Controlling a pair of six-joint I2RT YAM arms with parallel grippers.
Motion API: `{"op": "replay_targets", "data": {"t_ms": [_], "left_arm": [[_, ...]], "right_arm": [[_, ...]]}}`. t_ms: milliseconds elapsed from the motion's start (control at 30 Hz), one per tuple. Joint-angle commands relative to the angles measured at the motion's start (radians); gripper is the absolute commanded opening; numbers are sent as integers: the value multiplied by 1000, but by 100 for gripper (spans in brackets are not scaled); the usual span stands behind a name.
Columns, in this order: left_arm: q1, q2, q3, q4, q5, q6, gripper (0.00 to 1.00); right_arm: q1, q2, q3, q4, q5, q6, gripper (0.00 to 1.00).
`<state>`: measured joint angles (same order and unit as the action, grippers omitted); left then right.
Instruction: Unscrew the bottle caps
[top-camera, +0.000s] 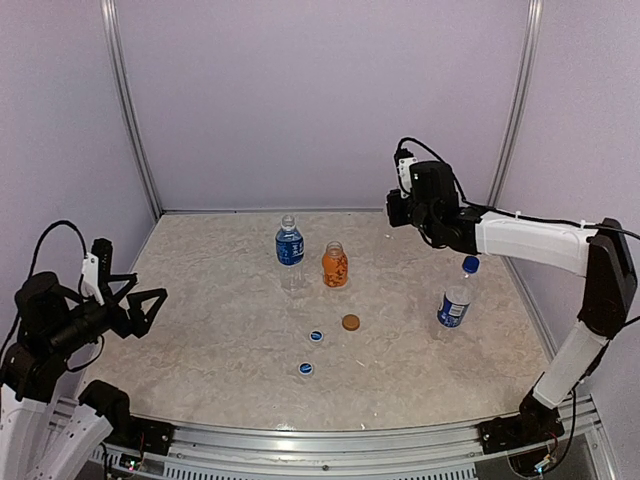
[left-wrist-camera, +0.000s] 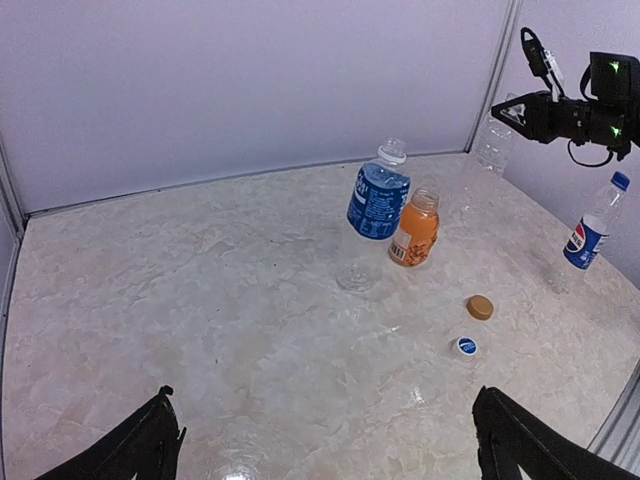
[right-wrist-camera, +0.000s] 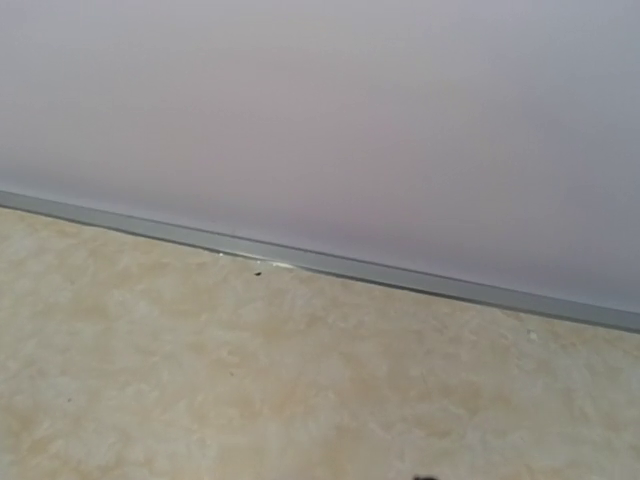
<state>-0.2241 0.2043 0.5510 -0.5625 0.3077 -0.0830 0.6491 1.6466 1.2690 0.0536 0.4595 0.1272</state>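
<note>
A clear bottle with a blue label and a short orange bottle stand uncapped mid-table. A third bottle, also blue-labelled, keeps its blue cap at the right. On the table lie an orange cap and two blue caps. A clear unlabelled bottle stands at the far right. My right gripper is partly closed at its top, and contact is unclear. Its fingers are out of the right wrist view. My left gripper hangs wide open and empty at the near left.
Purple walls close in the table on the back and both sides, with metal posts in the back corners. A metal rail runs along the near edge by the arm bases.
</note>
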Motion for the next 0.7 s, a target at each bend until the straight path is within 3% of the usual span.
{"op": "replay_targets", "data": {"t_ms": [0,400,433,500,567,667], "left_arm": [[23,-21,-17,51,-39,-42,99],[26,-13,-20,54,-14,-42,99],[26,-13,-20,54,-12,-41,99],[26,-13,-20,55,-10,-41,99],[26,-13,-20,56,-7,-41,99],[26,-11,-21,57,-4,-41,99]], "right_arm": [[-14,104,-24,150,-37,-39,0],[-20,206,-12,120,-56,-36,0],[-20,204,-11,111,-59,-35,9],[-20,201,-5,87,-66,-35,40],[-20,196,9,61,-70,-33,64],[-20,183,21,38,-77,-32,85]]}}
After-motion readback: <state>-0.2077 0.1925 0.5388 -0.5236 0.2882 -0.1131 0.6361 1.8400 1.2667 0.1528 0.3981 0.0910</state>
